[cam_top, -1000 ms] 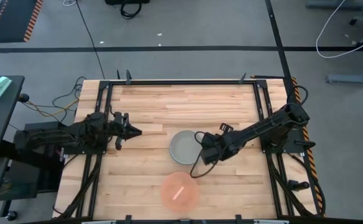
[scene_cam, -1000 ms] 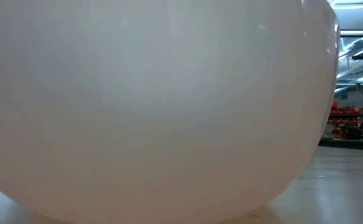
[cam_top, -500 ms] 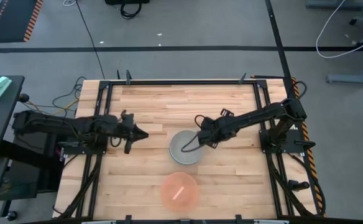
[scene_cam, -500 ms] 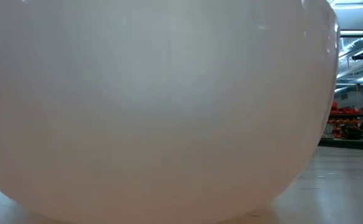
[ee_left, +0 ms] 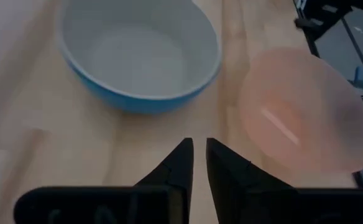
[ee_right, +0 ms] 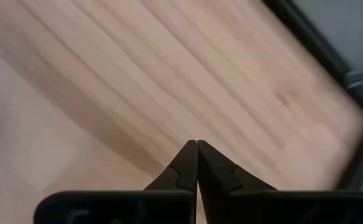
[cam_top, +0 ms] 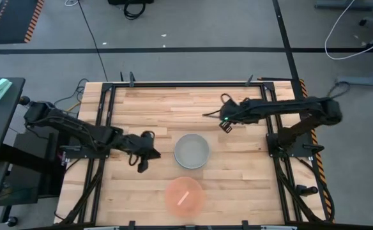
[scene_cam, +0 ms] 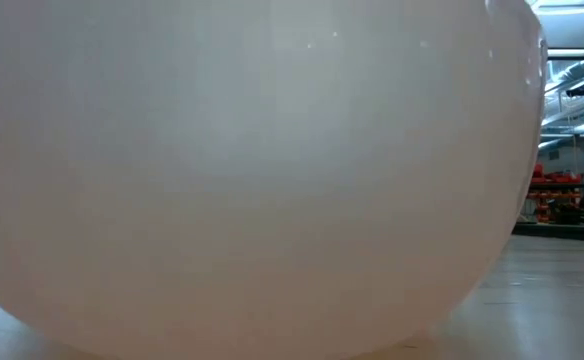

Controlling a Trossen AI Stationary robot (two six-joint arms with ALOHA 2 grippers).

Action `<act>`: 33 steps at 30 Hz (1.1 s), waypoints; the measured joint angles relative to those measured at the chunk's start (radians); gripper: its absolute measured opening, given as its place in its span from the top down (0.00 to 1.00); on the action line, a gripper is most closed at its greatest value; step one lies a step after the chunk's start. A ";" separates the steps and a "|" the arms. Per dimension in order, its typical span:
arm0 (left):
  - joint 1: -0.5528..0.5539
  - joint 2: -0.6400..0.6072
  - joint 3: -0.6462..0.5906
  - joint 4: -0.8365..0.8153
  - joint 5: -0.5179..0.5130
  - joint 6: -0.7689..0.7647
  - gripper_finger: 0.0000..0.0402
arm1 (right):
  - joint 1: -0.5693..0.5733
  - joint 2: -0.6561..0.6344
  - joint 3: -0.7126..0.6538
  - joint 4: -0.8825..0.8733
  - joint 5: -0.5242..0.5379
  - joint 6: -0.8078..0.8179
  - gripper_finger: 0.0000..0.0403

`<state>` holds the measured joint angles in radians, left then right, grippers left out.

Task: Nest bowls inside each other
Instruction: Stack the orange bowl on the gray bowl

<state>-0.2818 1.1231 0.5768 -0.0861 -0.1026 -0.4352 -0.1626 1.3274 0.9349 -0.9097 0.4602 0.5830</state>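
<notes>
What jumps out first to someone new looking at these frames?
The low view is almost filled by the pale side of the pink bowl, which stands at the table's near edge. Mid-table, the blue bowl sits with its grey inside showing. The left gripper hovers left of that bowl; the right gripper is raised farther back.

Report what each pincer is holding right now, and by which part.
Nothing is held. The left pincer is nearly closed and empty, short of the blue bowl and the pink bowl. The right pincer is shut on nothing, over bare table.

grey floor (cam_top: 193, 32), striped mat (cam_top: 11, 19), cables (cam_top: 352, 32)
</notes>
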 joint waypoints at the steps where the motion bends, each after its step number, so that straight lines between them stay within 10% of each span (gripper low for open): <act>1: -0.014 0.025 0.019 -0.007 0.000 -0.012 0.87 | -0.007 -0.034 -0.032 0.033 -0.026 0.000 0.97; 11: -0.133 0.255 0.249 -0.170 -0.030 -0.133 0.87 | 0.045 -0.215 -0.155 0.126 -0.103 0.084 0.97; 33: -0.186 0.592 0.628 -0.427 -0.004 -0.292 0.84 | 0.082 -0.201 -0.155 0.151 -0.171 0.077 0.97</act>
<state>-0.4679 1.7152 1.2052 -0.5134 -0.1066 -0.7273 -0.0811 1.1268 0.7795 -0.7589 0.2891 0.6604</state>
